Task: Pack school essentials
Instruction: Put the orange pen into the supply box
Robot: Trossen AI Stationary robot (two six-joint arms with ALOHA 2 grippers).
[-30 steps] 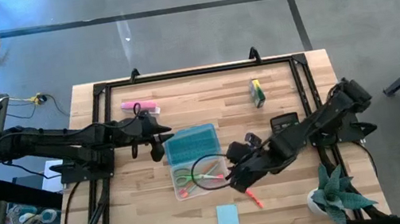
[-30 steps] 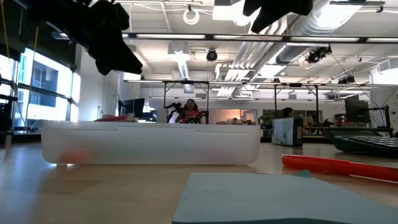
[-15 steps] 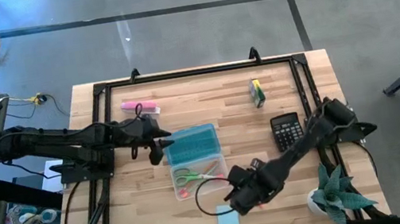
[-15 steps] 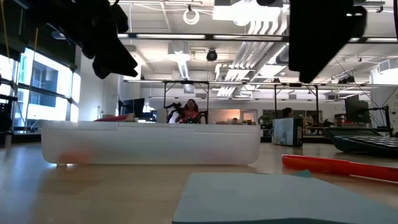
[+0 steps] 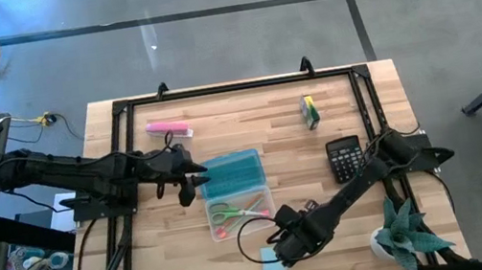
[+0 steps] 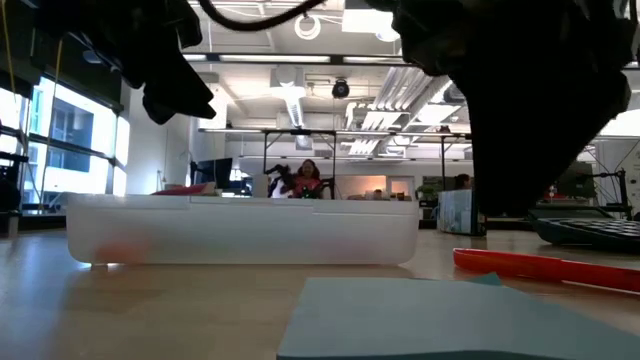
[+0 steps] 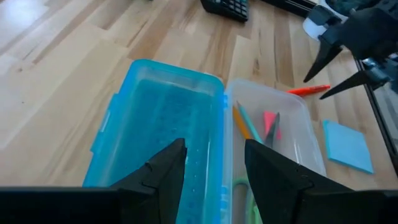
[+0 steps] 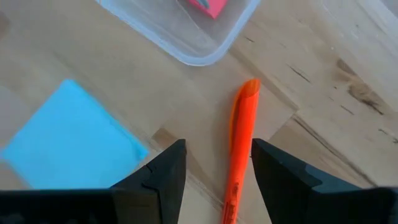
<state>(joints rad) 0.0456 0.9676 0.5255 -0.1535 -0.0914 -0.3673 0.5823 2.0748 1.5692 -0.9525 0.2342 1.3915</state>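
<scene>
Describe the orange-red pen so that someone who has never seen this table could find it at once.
Start at the clear plastic case mid-table, its blue lid open. Off its near corner, beside the light-blue note pad, lies the orange-red pen, under the right gripper: the only long orange thing outside the case.

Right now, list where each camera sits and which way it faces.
High: overhead, straight down; both arms, clear case.
Low: table height, facing the room; note pad nearest, dark arms above.
Left wrist: over the blue lid; left gripper open.
Right wrist: over the orange pen; right gripper open.
Both wrist views share pen and pad.
</scene>
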